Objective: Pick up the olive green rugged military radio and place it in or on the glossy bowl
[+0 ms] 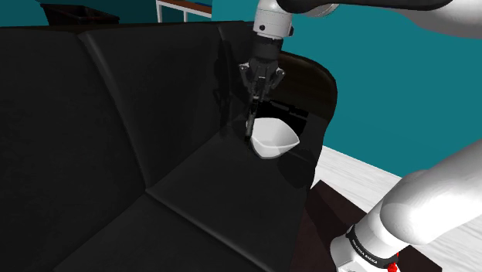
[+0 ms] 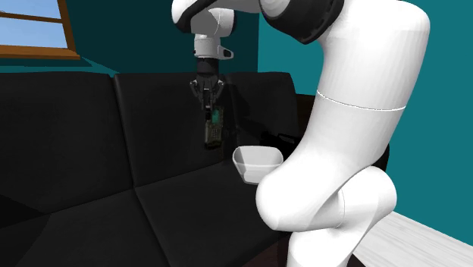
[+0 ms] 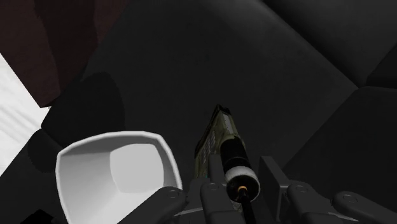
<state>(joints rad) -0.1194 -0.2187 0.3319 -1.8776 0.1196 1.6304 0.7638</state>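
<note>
The olive green radio (image 2: pixel 213 130) hangs upright in the air, and my black gripper (image 2: pixel 208 97) is shut on its top end from above. In the shoulder view the radio (image 1: pixel 252 124) dangles below the gripper (image 1: pixel 259 83), just to the left of the white glossy bowl (image 1: pixel 275 139). The bowl (image 2: pixel 256 161) sits on the black sofa seat near the armrest. In the wrist view the radio (image 3: pixel 217 141) points away from the gripper (image 3: pixel 243 189), its round antenna base between the fingers, and the bowl (image 3: pixel 114 168) lies beside it, lower down.
The black sofa (image 1: pixel 93 131) has a tall backrest (image 2: pixel 76 121) close behind the radio and a dark armrest (image 1: pixel 318 81) beyond the bowl. A teal wall (image 1: pixel 402 85) and white floor (image 1: pixel 363 178) lie past the sofa's end. My own arm (image 2: pixel 341 152) stands near the bowl.
</note>
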